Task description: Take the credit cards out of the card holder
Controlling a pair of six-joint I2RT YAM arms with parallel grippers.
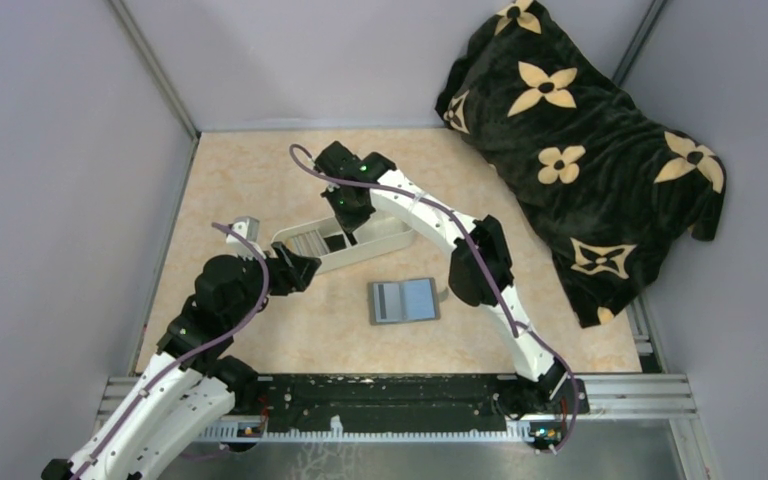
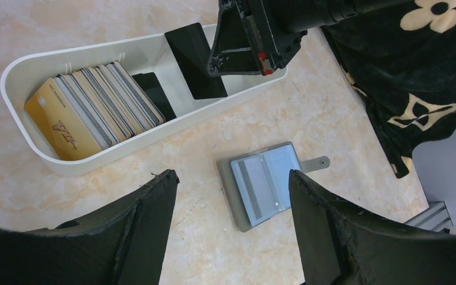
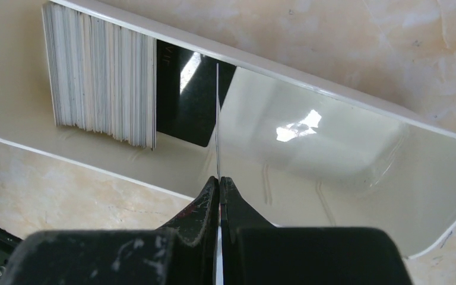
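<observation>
Black fingers [image 2: 148, 225] of the left gripper [image 2: 233, 178] fill the foreground of the left wrist view. They are spread wide and hold nothing, hovering above the tan table [image 1: 260, 340] just beside the left end of the white tray [image 2: 95, 160]. In the tray's left part a stack of cards [image 2: 95, 107] stands on edge with a gold one at its front, and a black card [image 2: 154, 92] sits beside it. Over the tray's middle, the right gripper [image 3: 218, 181] pinches a second black card [image 2: 193, 59] by one edge, fingers closed narrowly on it. In front of the tray, the grey wallet [image 1: 403, 300] lies open and flat on the table, apart from both grippers; whether its pockets hold cards I cannot tell. A dark flowered blanket [image 1: 580, 150] is heaped at far right.
</observation>
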